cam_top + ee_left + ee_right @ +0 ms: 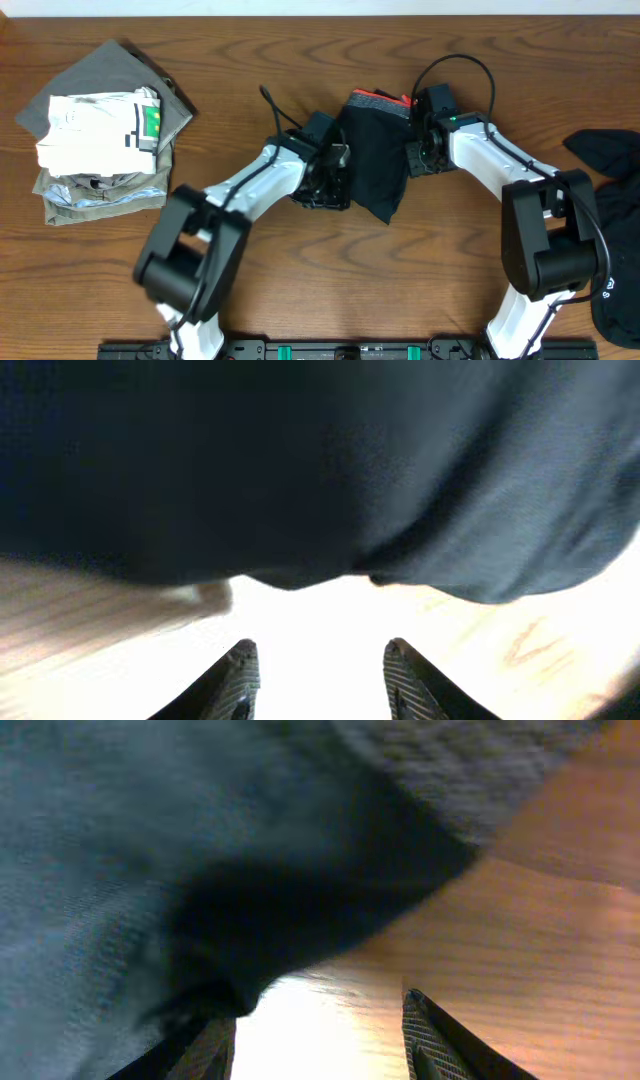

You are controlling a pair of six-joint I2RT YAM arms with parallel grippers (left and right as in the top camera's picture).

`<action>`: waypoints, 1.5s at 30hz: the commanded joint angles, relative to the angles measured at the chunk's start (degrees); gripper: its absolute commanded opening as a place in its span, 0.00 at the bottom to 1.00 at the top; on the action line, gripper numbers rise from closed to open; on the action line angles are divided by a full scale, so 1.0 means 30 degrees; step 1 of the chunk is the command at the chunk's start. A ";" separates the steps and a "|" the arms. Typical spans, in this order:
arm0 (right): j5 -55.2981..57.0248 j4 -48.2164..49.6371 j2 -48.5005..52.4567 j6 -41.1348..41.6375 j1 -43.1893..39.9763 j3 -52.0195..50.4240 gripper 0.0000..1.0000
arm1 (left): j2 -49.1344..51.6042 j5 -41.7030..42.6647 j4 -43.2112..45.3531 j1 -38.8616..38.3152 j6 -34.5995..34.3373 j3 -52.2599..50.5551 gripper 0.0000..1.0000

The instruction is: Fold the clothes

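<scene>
1. The left gripper (320, 675) is standing open. Its fingers (240, 670) are apart, with only bare table (70, 620) showing between them. It is gripping nothing, and black cloth is hanging just ahead of the tips.
2. The right gripper (320, 1040) is standing open too, with bare wood showing in the gap. Dark cloth is reaching down to one fingertip (205, 1045) but is not lying between the jaws.
3. The trousers (372, 165) are lying mid-table as a folded black bundle between the two grippers. The left gripper is sitting at the bundle's left edge and the right gripper at its right edge.
4. The bundle's long axis is running from the far side towards the near side, slightly slanted. The waistband (378, 100), grey edged with red, is forming the far end, and a loose corner is pointing near and to the right.
5. Bare wood is lying open on the near side of the trousers, between the arms, and also beyond the waistband.
6. A pile (100, 140) of folded clothes is sitting well apart to the left. A black garment (612, 150) is lying at the table's right edge, also well apart.
</scene>
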 commanded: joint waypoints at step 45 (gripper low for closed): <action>-0.9537 -0.2951 0.3730 -0.8225 0.2382 0.0976 0.46 | -0.3271 -0.3424 0.4095 0.5435 0.0474 0.0189 0.62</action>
